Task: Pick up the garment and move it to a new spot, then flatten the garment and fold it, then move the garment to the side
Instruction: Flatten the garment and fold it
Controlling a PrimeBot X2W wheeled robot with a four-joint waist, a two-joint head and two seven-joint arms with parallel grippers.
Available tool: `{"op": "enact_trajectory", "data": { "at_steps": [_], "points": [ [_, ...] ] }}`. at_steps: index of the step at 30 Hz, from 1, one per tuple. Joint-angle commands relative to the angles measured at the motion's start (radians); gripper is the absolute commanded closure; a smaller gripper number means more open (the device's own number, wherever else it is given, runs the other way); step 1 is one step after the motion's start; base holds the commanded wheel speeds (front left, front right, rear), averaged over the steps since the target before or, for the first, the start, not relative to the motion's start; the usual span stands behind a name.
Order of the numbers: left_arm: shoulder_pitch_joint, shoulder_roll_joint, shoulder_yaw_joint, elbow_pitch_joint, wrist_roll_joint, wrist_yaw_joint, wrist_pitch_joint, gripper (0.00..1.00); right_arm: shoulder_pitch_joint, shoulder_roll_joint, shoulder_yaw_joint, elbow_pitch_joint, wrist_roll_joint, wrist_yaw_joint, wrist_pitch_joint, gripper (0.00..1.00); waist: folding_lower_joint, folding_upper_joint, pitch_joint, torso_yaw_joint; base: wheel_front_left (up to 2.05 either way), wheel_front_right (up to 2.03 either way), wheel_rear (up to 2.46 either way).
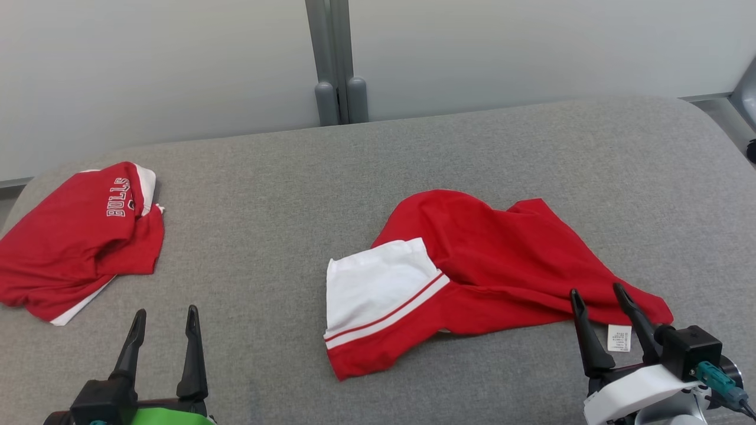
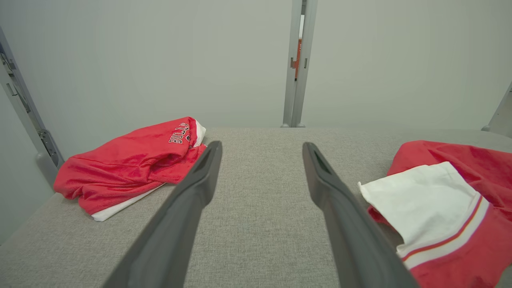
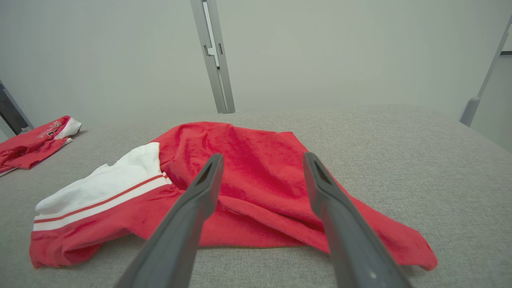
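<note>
A crumpled red garment (image 1: 490,260) with a white, red-striped panel (image 1: 372,283) lies right of centre on the grey fabric-covered worktop (image 1: 266,195). Its near hem and small white label (image 1: 619,337) lie right at the robot's right pincer (image 1: 595,290). That pincer's two dark fingers are spread wide with nothing gripped, apparently lined up on that edge because it offers the nearest loose cloth to pinch. The left pincer (image 1: 166,311) hangs equally open and empty over bare fabric, well apart from the garment. At the far left a second red shirt (image 1: 71,236), lettered "BULLS", sits loosely folded, seemingly parked out of the way. The garment looks neither lifted nor flattened, so the task appears to be at its start.
</note>
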Motion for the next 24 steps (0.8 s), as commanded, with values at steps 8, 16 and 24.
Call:
{"op": "enact_trajectory", "data": {
  "at_steps": [8,16,24],
  "points": [
    [-0.005,-0.017,0.027,0.016,0.026,-0.021,-0.001,0.0,0.001,0.002,0.008,0.007,0.001,0.0,-0.003,0.0,0.0,0.0,-0.001,0.0,0.0,0.0,0.0],
    [-0.028,-0.029,0.0,0.045,0.036,-0.037,-0.001,0.0,-0.009,0.001,0.013,0.012,0.004,0.0,-0.003,0.0,0.0,0.0,0.007,-0.006,0.0,0.0,0.0],
    [-0.139,-0.014,-0.194,0.224,0.023,-0.051,-0.001,0.0,-0.044,-0.003,0.049,0.026,0.016,0.0,-0.003,0.0,0.0,0.0,0.039,-0.042,0.0,0.0,0.0]
  ]
}}
